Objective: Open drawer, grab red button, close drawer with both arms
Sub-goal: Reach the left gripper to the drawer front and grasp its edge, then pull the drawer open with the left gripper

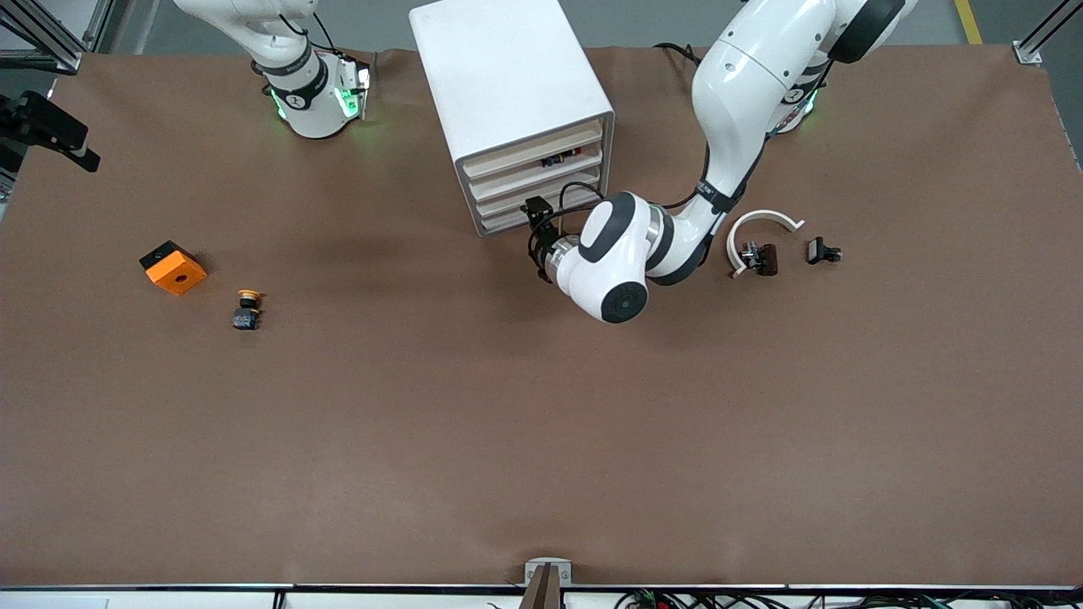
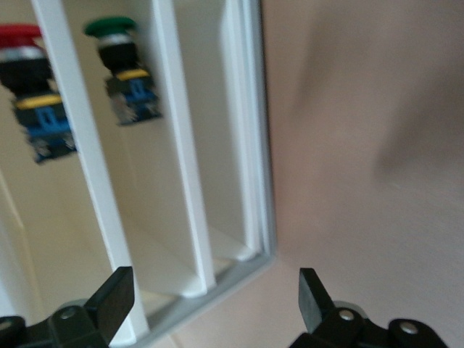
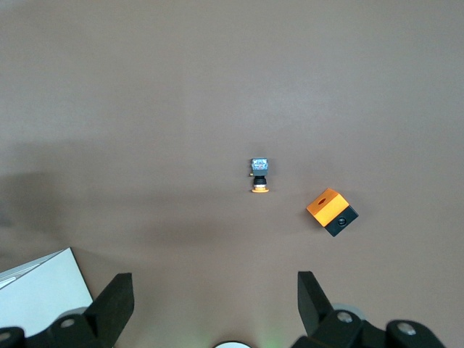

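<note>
Left tool (image 1: 536,222) facing drawer (image 1: 541,172) front

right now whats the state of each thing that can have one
cabinet: upright, all four drawers shut
red button: lying in a drawer
green button: lying in a drawer beside it
left gripper: fingers open, at the cabinet front
right gripper: fingers open, waiting high over the table
yellow button: on its side
orange box: resting flat

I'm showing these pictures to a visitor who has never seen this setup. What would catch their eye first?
Likely the white cabinet between the arms' bases, with the left gripper, fingers open, right at its drawer fronts; the left wrist view shows a red-capped button and a green-capped one inside. Next, the orange box and yellow-capped button toward the right arm's end, where that arm waits.
</note>
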`<state>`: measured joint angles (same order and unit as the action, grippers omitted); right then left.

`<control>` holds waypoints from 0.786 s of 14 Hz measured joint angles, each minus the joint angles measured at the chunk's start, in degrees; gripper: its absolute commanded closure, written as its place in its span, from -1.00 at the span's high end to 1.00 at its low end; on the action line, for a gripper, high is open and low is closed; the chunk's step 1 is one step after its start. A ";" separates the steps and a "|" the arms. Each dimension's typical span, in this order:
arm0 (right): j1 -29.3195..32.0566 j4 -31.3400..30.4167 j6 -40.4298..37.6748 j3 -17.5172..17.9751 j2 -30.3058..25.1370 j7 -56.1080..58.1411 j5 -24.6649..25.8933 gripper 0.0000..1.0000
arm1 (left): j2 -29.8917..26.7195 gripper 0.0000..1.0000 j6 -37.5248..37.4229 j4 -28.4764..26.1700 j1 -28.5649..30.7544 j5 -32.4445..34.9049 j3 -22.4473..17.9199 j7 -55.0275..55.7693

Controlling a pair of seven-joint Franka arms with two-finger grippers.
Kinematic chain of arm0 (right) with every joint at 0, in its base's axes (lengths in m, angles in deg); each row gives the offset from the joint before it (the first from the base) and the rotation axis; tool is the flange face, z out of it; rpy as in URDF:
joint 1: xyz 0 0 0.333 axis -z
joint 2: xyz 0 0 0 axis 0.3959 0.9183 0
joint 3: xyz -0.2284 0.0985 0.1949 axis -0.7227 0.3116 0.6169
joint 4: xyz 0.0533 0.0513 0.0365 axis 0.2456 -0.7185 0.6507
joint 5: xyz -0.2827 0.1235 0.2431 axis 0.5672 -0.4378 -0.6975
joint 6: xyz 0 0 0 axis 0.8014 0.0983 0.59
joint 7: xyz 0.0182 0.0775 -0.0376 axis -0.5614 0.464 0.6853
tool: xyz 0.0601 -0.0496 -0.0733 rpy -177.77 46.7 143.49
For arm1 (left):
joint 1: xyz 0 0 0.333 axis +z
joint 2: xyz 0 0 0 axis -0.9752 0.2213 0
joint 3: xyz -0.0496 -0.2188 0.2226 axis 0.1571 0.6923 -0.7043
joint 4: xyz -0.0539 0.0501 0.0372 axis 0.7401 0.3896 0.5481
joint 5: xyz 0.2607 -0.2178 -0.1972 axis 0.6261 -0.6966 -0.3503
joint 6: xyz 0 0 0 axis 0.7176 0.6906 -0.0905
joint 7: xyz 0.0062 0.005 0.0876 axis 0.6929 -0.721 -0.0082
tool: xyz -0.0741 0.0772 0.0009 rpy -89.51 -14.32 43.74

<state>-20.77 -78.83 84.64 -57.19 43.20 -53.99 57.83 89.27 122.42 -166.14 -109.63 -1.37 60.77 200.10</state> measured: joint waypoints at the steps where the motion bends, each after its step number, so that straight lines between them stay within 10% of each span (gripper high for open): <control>1: 0.00 0.00 0.00 0.01 0.00 0.00 0.00 1.00 | 0.01 1.00 -1.63 0.00 -0.05 -0.74 0.00 0.00; 11: 0.00 0.00 0.00 0.13 0.00 0.00 0.00 1.00 | 3.48 0.56 -9.28 0.04 0.22 -8.91 -0.12 0.04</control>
<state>-20.77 -78.83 84.64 -57.06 43.20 -53.99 57.83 92.75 113.14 -166.11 -109.41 -10.27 60.64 200.14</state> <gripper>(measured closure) 0.000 0.137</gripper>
